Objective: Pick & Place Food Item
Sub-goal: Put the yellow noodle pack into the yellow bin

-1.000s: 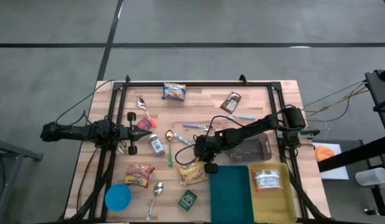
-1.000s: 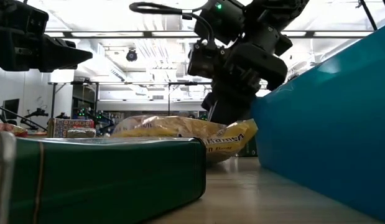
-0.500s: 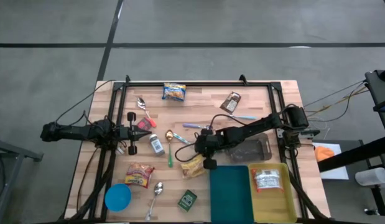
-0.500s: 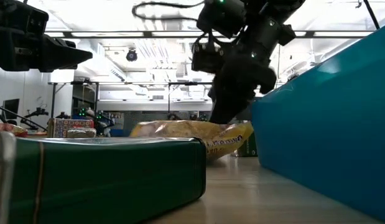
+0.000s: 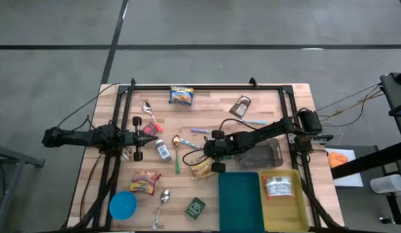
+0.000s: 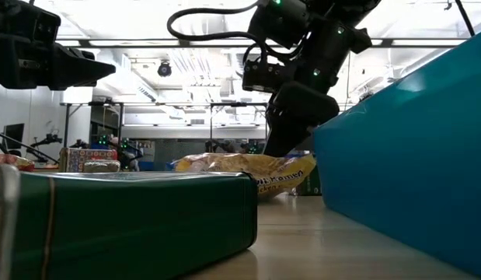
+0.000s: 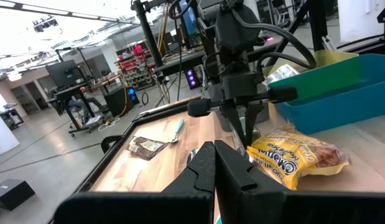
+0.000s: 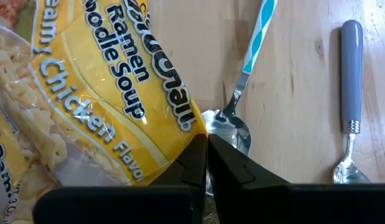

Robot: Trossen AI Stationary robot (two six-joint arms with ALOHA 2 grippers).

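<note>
Table (image 5: 265, 97): holding scattered packets, spoons and two trays.
Yellow tray (image 5: 282, 210): already carrying one packet.
Teal tray (image 5: 239, 200): waiting unfilled.
Left gripper (image 5: 150, 131): idling at the left edge, jaws closed on nothing.
Right gripper (image 5: 214, 160): pinching the noodle packet's edge, jaws fully closed.
Noodle packet (image 5: 201, 169): lying on the wood just beside the teal tray; lifting and placing seem left.

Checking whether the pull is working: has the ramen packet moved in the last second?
Yes. In the high view the ramen packet, pinched by the shut right gripper, has slid up along the teal bin's left edge, toward its top corner.
</note>
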